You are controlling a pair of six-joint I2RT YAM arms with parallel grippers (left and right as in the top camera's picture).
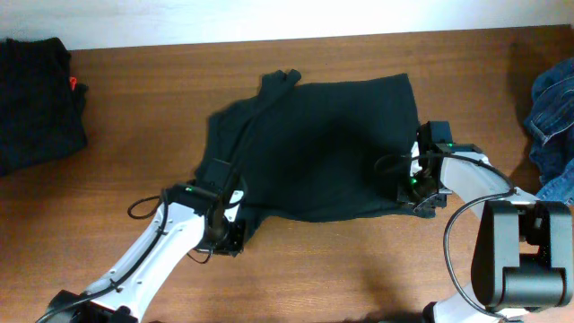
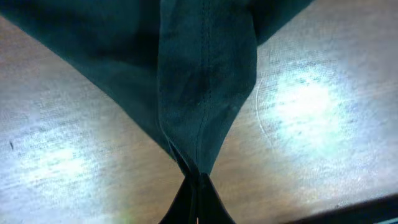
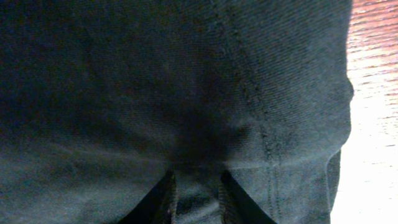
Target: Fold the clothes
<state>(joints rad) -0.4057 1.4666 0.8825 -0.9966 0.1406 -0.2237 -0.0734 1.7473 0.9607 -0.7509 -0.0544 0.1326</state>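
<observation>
A black T-shirt [image 1: 314,144] lies spread on the wooden table, partly folded. My left gripper [image 1: 224,235] is at its near left corner, shut on a pinch of the dark cloth; in the left wrist view the cloth [image 2: 199,81] hangs from the closed fingertips [image 2: 198,183] above the table. My right gripper [image 1: 420,193] is at the shirt's near right corner. In the right wrist view its fingers [image 3: 196,193] stand part open on the cloth [image 3: 186,81], and the hem seam runs up the right side.
A folded black garment [image 1: 36,99] sits at the far left edge. A blue denim garment [image 1: 556,126] lies at the right edge. Bare wood [image 1: 341,269] runs along the near side of the table.
</observation>
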